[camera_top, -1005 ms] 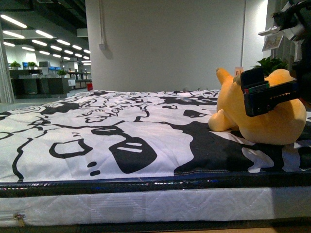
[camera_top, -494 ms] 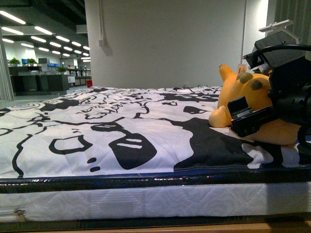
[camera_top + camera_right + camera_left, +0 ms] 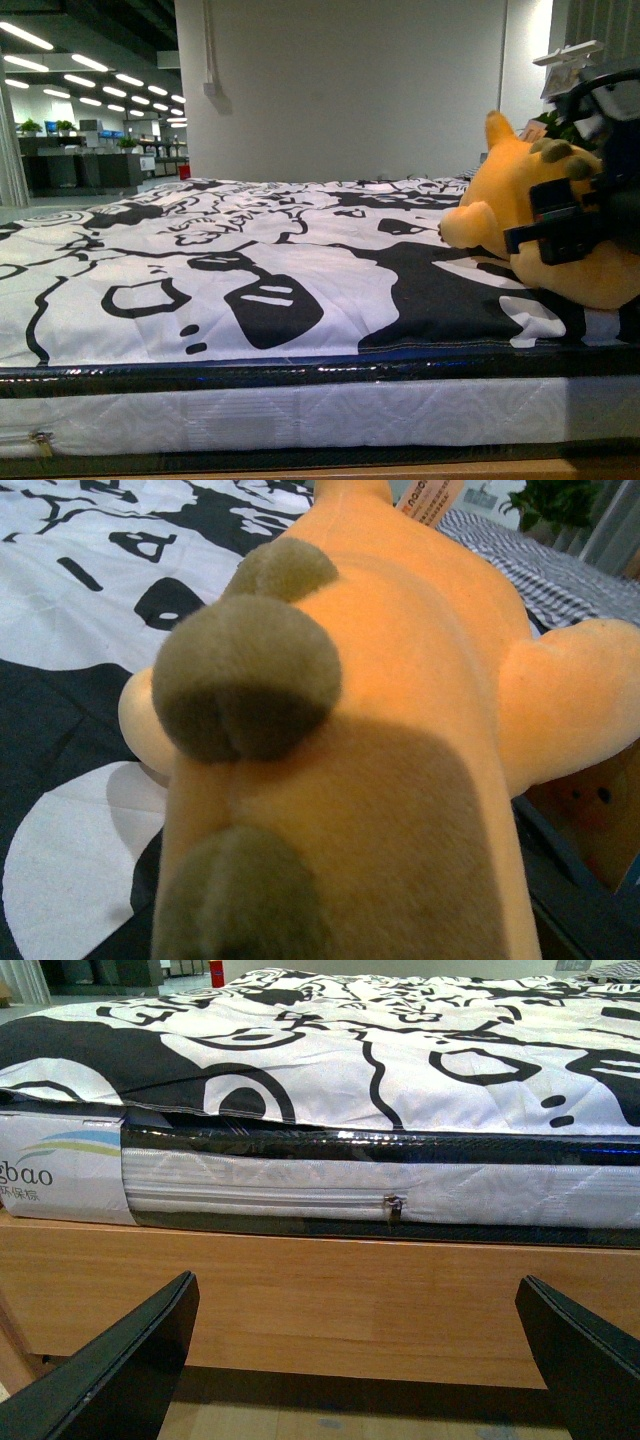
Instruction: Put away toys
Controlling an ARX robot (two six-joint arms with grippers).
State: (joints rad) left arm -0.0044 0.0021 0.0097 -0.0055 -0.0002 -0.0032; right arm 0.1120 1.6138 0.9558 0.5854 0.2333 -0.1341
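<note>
The orange-yellow plush toy (image 3: 520, 205) rests at the right end of the bed, one ear pointing up and olive-brown paw pads showing near the top. My right gripper (image 3: 565, 232) is shut on the plush toy from its right side. The right wrist view is filled by the plush toy (image 3: 400, 670) and its paw pads; a dark finger shows beside it at the lower right. My left gripper (image 3: 355, 1360) is open and empty, low in front of the bed's side. It does not show in the front view.
The mattress with a black-and-white patterned cover (image 3: 250, 270) spans the front view. Its zippered side (image 3: 390, 1205) sits on a wooden bed base (image 3: 330, 1300). A grey wall (image 3: 350, 90) stands behind the bed. A green plant (image 3: 550, 500) and striped fabric (image 3: 540, 575) lie beyond the toy.
My right gripper closed onto the plush toy and shifted it to the right and slightly up. The toy's ear now points higher.
</note>
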